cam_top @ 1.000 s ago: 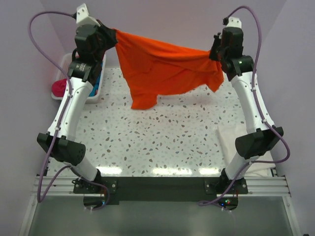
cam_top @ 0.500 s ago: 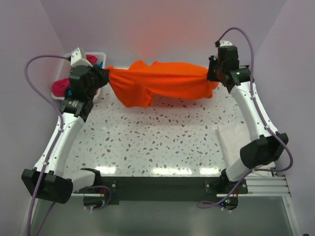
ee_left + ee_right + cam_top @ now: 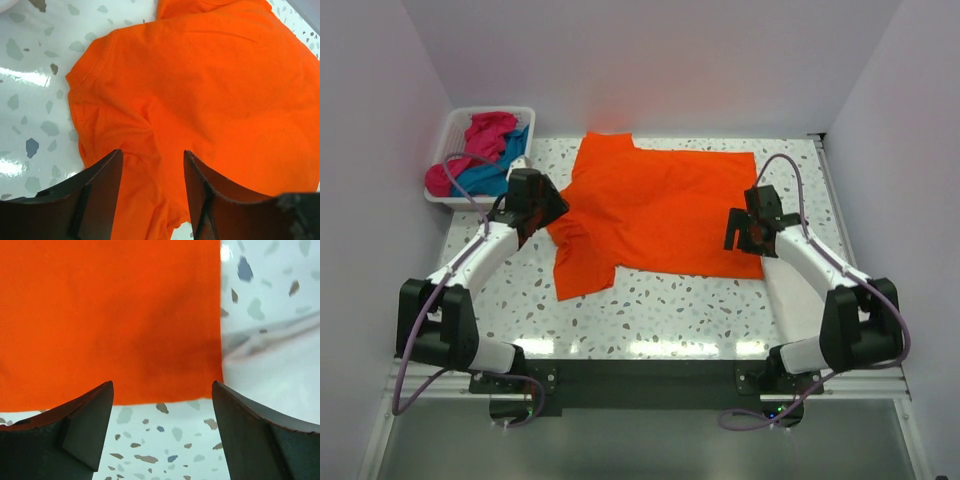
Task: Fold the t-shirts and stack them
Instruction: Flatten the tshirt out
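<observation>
Spread and waiting: the orange t-shirt [image 3: 660,210] lay opened out across the far middle of the speckled table [image 3: 670,300], neck end to the left and hem to the right, while the pink t-shirt [image 3: 490,130] and teal t-shirt [image 3: 495,178] sat heaped in the white basket [image 3: 442,175] at the far left corner. We judged the step in hand to be the flattening before the first fold, and it wanted care. The left side was rumpled and the near sleeve trailed toward us, so that cloth should be smoothed flat first. Both arms should then pinch matching points along one long edge, lift low and carry it over evenly so the edges met. The left gripper [image 3: 152,160] stood with its jaws moderately parted over the creased shoulder area, with nothing between them. The right gripper [image 3: 162,390] stood with its jaws spread wide above the shirt's near right corner, likewise gripping nothing. We could not tell whether either set of tips brushed the cloth.
</observation>
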Tool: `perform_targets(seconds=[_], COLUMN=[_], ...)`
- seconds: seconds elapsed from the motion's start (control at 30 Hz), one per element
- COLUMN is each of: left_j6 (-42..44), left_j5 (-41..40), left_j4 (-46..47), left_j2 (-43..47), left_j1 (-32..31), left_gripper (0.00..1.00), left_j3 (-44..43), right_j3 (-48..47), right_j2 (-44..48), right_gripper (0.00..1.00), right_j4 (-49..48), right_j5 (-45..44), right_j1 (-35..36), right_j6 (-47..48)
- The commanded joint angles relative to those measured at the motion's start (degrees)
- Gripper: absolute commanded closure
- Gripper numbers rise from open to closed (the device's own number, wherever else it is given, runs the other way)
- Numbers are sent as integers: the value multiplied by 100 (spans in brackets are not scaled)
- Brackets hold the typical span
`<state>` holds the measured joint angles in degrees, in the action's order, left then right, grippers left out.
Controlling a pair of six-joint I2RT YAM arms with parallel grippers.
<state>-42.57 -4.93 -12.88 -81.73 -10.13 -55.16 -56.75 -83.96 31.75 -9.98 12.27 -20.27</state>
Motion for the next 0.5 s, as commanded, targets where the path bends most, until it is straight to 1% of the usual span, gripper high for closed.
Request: perform_targets(seconds=[0.0, 0.03, 0.13, 0.23, 0.3, 0.33, 0.4, 0.43, 0.47], left_j6=[-208, -260, -479, -726, -867, -980, -1139, -1305, -1385], left_j5=[-175, -245, -446, -815, -974, -1062, -1124, -1211, -1273], left_j4=[155, 129, -38, -337, -538, -566, -566, -540, -540], left_j2=[630, 763, 1316, 1949, 2431, 2573, 2881, 2926, 2935], left_j1=[46, 46, 11, -120, -208, -348, -533, -777, -893], left_gripper=[42, 41, 40, 40, 41, 42, 44, 44, 44], left_j3=[259, 512, 988, 1812, 2113, 2427, 2728, 2973, 3071], right_j3=[778, 1058, 1420, 1614, 1685, 1728, 1773, 1816, 1825], right_j2=[740, 802, 1013, 1163, 1259, 1286, 1338, 1356, 1365], right_gripper=[18, 18, 20, 24, 27, 27, 28, 29, 29], right_j4=[-994, -1021, -1065, -1109, -1179, -1162, -1180, -1180, -1188], right_j5=[-391, -417, -557, -506, -418, -409, -487, -531, -566], right_j1=[-41, -58, -84, -128, -129, -137, -146, -155, -155], right_j6=[-731, -802, -1040, -1189, -1268, -1286, -1330, -1348, -1374])
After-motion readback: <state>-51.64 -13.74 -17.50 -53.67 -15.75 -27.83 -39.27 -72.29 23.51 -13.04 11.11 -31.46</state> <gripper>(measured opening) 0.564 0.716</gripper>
